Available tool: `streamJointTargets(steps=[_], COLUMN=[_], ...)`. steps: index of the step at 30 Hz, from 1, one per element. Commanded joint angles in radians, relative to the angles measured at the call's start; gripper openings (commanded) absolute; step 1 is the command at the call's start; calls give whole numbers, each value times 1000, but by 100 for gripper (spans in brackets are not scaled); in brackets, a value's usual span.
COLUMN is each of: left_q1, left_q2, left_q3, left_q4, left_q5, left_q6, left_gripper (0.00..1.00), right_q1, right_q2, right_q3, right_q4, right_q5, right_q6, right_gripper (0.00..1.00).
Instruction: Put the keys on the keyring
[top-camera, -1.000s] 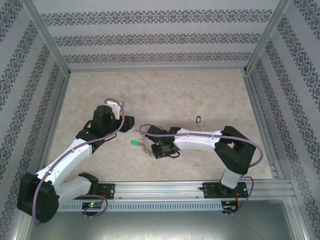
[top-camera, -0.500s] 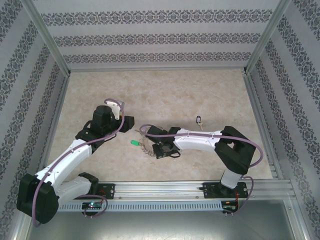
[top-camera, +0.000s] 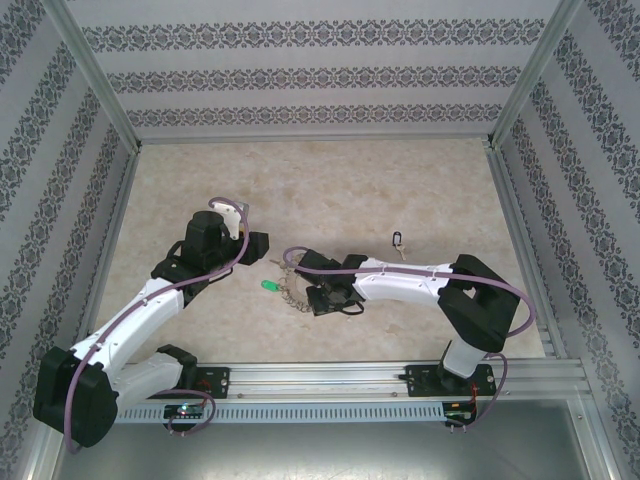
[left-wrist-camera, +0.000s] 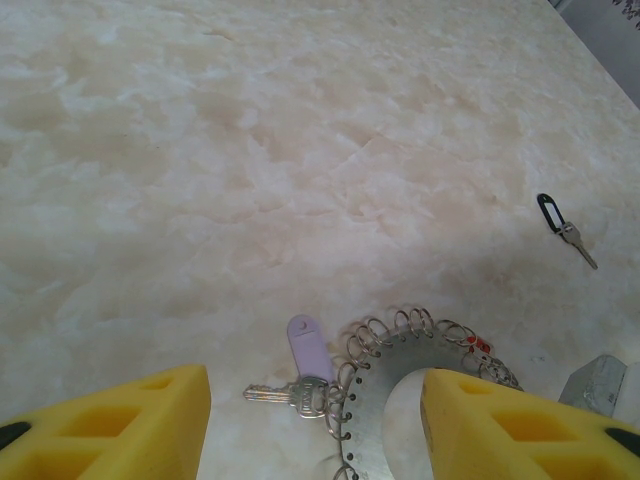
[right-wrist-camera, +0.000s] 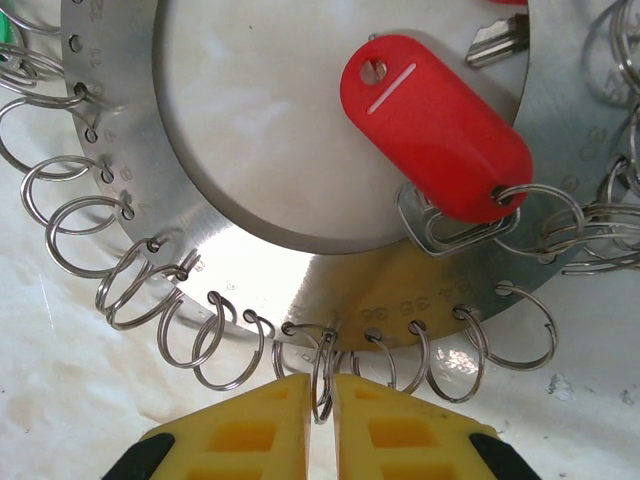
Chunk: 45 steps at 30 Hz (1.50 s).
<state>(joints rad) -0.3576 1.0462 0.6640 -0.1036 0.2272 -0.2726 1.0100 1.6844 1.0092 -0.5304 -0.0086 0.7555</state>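
The right gripper is nearly shut at the keyring, its yellow fingers closing around a single wire loop at the near rim. The flat grey plate lies on the marbled table, roughly midway between the two arms in the overhead view. One red key lies across the ring's wide hole, and its narrow end looks hooked into a loop on the right of the rim. A silver blade with a sliver of red beside it shows at the far edge; it may be the second key, but it is too cropped to tell.

The hold will be on thin wire only, so I judge the loop could twist or slide out between the pads. The plate would then swivel or be dragged across the table. The loops by the red key overlap in a knot, and a tug there could snag them.

The left gripper hangs part open, high up and off to the left of the ring. A lilac-tagged key lies at the rim to the gripper's right and could be caught if the fingers came down there to close. A green tag rests just left of the ring, and a black-tagged key lies well apart, far and right.
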Motion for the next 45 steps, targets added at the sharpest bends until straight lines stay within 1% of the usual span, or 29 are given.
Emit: streamJointTargets(steps=[1, 5, 10, 15, 18, 24, 27, 30, 35, 40, 45], left_q1=[10, 10, 12, 10, 10, 10, 11, 12, 12, 11, 11], left_q2=[3, 4, 6, 6, 6, 5, -5, -15, -27, -52, -69], left_q3=[3, 6, 6, 5, 7, 10, 13, 9, 14, 15, 21], left_q4=[3, 1, -1, 2, -1, -5, -9, -5, -8, 4, 28], left_q5=[3, 2, 4, 4, 4, 6, 7, 6, 16, 50, 124], left_q6=[9, 8, 10, 8, 10, 12, 12, 12, 18, 30, 71], left_gripper=[59, 59, 59, 59, 59, 59, 59, 59, 59, 58, 58], right_q1=[-11, -14, -22, -24, -24, -39, -42, -45, -83, -144, -198], right_q2=[22, 25, 29, 32, 13, -18, -65, -129, -225, -311, -365], right_q3=[-1, -5, -14, -12, -21, -33, -37, -57, -80, -129, -129], right_q4=[-15, -19, 0, -5, 2, 5, 10, 59, 81, 178, 239], right_q5=[-2, 6, -14, -13, 1, -9, -20, -54, -82, -175, -261], right_q6=[-2, 7, 1, 0, -3, -35, -73, -144, -232, -356, -501], right_gripper=[15, 15, 15, 12, 8, 6, 6, 4, 0, 0, 0])
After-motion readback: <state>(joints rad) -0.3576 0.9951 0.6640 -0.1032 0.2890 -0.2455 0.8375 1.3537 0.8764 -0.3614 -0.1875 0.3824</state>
